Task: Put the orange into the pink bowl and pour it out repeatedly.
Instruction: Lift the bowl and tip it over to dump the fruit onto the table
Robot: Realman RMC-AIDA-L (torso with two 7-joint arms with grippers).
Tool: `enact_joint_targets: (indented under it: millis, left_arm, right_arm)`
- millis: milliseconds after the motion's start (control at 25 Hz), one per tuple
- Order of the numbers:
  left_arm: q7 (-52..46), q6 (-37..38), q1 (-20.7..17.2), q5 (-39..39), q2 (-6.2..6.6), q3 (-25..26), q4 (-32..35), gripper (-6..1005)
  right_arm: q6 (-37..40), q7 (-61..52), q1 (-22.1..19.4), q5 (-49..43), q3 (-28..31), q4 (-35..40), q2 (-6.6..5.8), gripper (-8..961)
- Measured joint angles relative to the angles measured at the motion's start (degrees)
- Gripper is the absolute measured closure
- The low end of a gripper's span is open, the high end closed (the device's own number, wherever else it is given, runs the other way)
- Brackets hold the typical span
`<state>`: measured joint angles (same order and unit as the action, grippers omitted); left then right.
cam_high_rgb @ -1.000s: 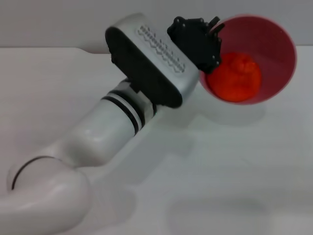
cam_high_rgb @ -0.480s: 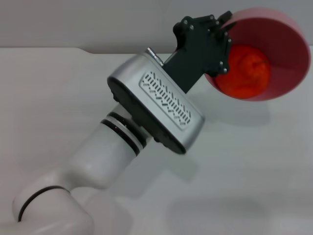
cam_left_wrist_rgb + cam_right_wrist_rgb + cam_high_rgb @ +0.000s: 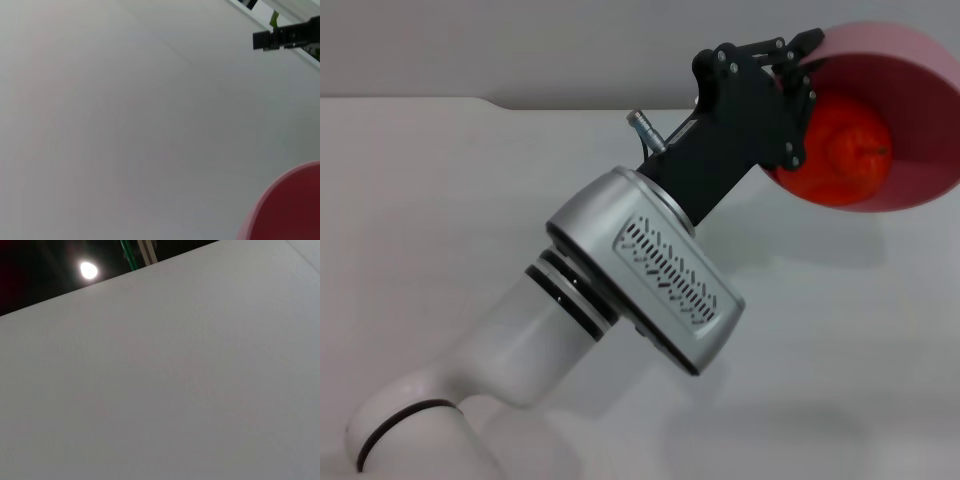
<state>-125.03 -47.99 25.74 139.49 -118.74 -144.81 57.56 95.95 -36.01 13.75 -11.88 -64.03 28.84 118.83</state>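
The left gripper (image 3: 798, 60) is clamped on the near rim of the bowl (image 3: 920, 110), held above the table (image 3: 440, 180) at two o'clock and tilted towards the robot. The orange (image 3: 845, 150) sits inside; this looks like the pouring step, and next calls for more tilt until it rolls out

No readable text, label, brand, number or sign appears on anything.

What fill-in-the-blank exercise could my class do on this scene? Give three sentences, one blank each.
1. The orange lies inside the pink ____.
2. The left gripper clamps the pink bowl at its ____.
3. The held bowl is ____, not level.

Missing words: bowl; rim; tilted
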Motion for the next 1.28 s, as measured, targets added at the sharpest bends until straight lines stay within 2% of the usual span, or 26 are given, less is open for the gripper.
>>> enact_joint_targets:
  millis: [280,640,1280]
  left_arm:
    - [2.92,-4.15,-0.43,0.57,0.00,-1.18,-0.87,955]
    - [9.21,-4.70,-0.49,0.62,0.00,-1.70,-0.96,954]
    - [11.48,-5.72,-0.60,0.23,0.07,-0.60,-1.22,954]
  right_arm:
    - [0.05,-0.02,0.32,0.00,-1.17,-0.02,0.00,425]
    - [0.48,-0.02,0.66,0.00,-1.84,-0.02,0.00,425]
    - [0.64,-0.02,1.01,0.02,-2.89,-0.01,0.00,425]
